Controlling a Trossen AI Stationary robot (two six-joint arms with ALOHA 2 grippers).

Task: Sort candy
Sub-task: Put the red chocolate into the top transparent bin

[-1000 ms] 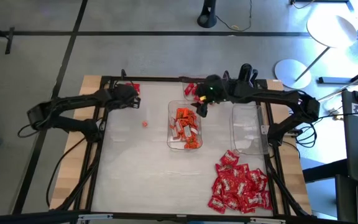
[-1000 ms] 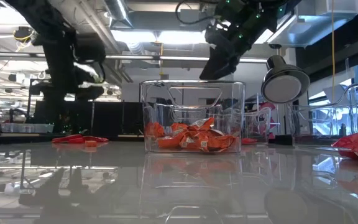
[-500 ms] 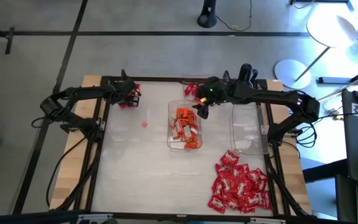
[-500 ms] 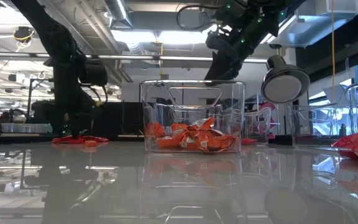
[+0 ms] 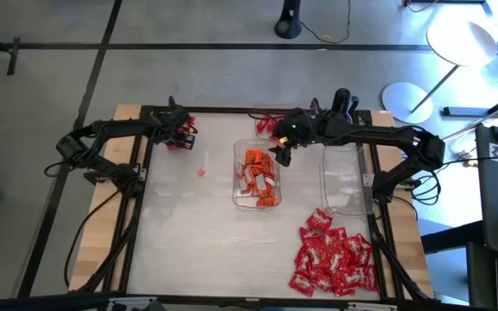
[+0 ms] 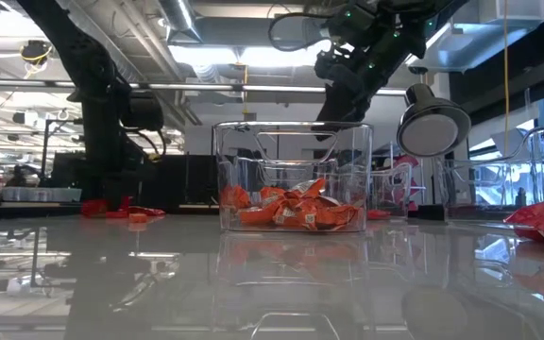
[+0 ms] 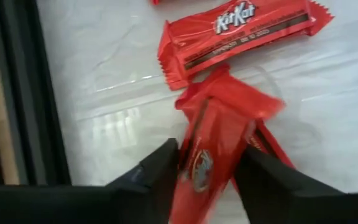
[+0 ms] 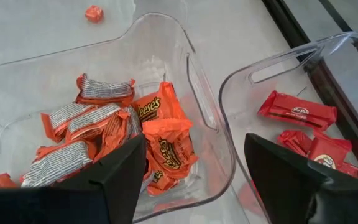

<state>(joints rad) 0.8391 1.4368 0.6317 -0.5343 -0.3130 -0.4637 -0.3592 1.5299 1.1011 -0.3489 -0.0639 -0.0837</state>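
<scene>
Since a second ago the left end effector [image 7: 207,171] has been dropping onto the far-left red candy [image 7: 219,140] and is closing on one wrapper, while the right end effector [image 8: 194,165] is hovering, spread apart, over the middle of three trays [image 5: 258,175], wrappers overlapping uncountably.

Both arms are dark, nearly black, built of slim jointed links with thin black cables trailing near their bases. The right arm's end effector [image 5: 278,154] carries a small green light by the wrist. The left end effector [image 7: 207,171] has broad, matte black fingers [image 7: 151,177], possibly rubber-faced.
</scene>
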